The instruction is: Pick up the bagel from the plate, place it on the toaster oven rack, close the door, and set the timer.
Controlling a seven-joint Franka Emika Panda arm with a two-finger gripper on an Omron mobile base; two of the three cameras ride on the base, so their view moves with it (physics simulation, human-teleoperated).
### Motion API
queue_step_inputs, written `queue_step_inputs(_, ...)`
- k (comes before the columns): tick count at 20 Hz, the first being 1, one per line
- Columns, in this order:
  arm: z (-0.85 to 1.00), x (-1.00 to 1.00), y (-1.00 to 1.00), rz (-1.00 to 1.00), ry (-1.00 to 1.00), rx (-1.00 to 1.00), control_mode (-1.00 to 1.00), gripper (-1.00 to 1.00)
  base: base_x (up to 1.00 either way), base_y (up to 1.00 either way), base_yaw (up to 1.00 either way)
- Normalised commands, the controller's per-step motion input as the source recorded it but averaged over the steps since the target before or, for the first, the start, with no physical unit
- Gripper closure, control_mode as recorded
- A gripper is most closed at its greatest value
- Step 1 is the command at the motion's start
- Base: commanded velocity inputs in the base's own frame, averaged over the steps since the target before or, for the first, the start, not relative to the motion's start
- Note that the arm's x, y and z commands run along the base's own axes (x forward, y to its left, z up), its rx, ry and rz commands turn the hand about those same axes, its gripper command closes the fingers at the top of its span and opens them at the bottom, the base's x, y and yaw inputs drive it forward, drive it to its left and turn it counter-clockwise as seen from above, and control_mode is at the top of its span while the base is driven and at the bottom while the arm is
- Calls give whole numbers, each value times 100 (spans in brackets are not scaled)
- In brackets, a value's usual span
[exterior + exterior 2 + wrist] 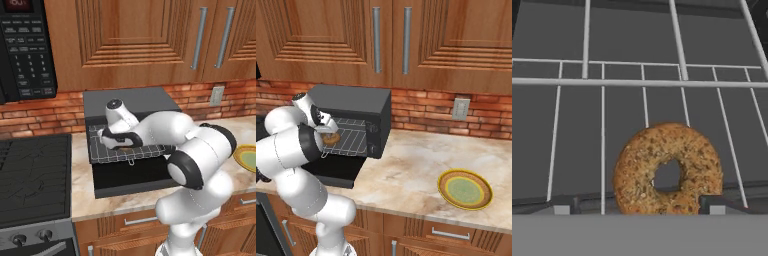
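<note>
The golden-brown bagel (pixel 667 172) lies flat on the wire toaster oven rack (pixel 602 125), which is inside the dark grey oven (pixel 351 100). My gripper (pixel 642 207) hovers just over the bagel, open, with its fingertips (pixel 562 207) spread wider than the bread and not pinching it. From the right base view the bagel (pixel 331 138) sits on the rack (pixel 353 140) under my gripper (pixel 325 131). The black door (pixel 132 175) hangs open and flat below the rack (pixel 107 155). The yellow plate (pixel 464 189) stands bare on the counter, far to the right.
A black microwave (pixel 25 50) hangs at the upper left above the stove top (pixel 32 175). Wooden cabinet doors with steel handles (pixel 376 40) run above the oven. A wall outlet (pixel 460 109) sits on the brick backsplash.
</note>
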Motion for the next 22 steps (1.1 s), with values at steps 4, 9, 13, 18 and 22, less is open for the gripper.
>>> queue_step_inputs(4,43,-16,0,0,-4,2,-100,-100,0,0,0)
queue_step_inputs(9,27,-88,0,0,-2,3,-100,-100,0,0,0)
queue_step_inputs(13,0,-98,-8,-1,0,2,-100,-100,0,0,0)
queue_step_inputs(18,-1,-52,-25,-2,5,2,-100,-100,0,0,0)
queue_step_inputs(22,-11,-1,-7,-1,8,1,-100,-100,0,0,0)
